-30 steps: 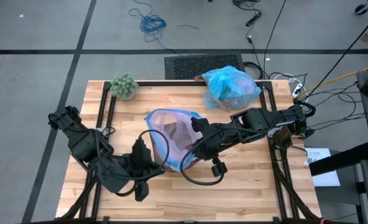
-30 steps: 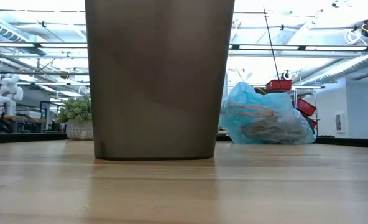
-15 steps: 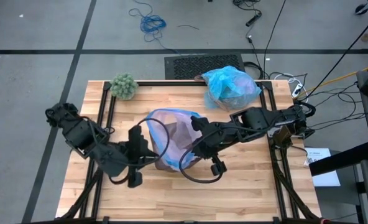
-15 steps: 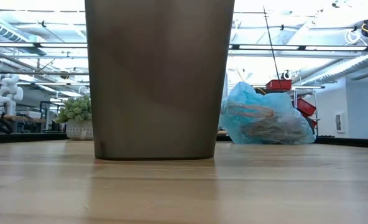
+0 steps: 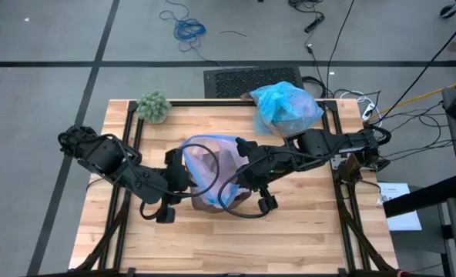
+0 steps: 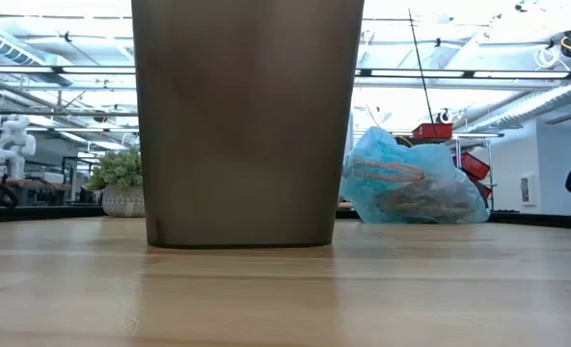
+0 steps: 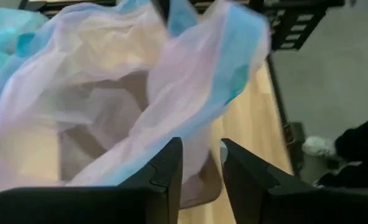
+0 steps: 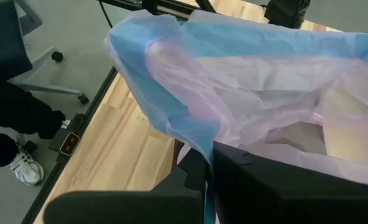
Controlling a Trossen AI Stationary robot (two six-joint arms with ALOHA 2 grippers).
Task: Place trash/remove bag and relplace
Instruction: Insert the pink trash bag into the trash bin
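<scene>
A: What fills the scene, biggest first?

B: The pale wooden slatted table (image 5: 290, 238), with a brown square plastic bin (image 6: 247, 120) standing upright at its middle. In the low view the bin blocks about a quarter of the picture.

A: And what lines the bin?

B: A thin translucent pink bag with a blue rim (image 5: 212, 165), its mouth gathered over the bin's opening. Both arms reach in to it from either side.

A: Where is the light-blue bag?

B: The crinkly translucent light-blue plastic bag (image 5: 286, 108) sits bunched and full at the far right of the table, well apart from the bin. Brown crumpled scraps of trash (image 6: 406, 183) show through its skin in the low view.

A: What about the grippers?

B: The left gripper (image 7: 199, 165) is at the left side of the pink bag's rim, its fingers a narrow gap apart with the plastic film lying just between and ahead of them; I cannot tell whether it grips. The right gripper (image 8: 207, 168) is at the right side of the rim, fingers pressed together with the blue edge of the film pinched there.

A: Anything smaller?

B: A small green potted plant rests at the far left corner of the table, alone.
</scene>
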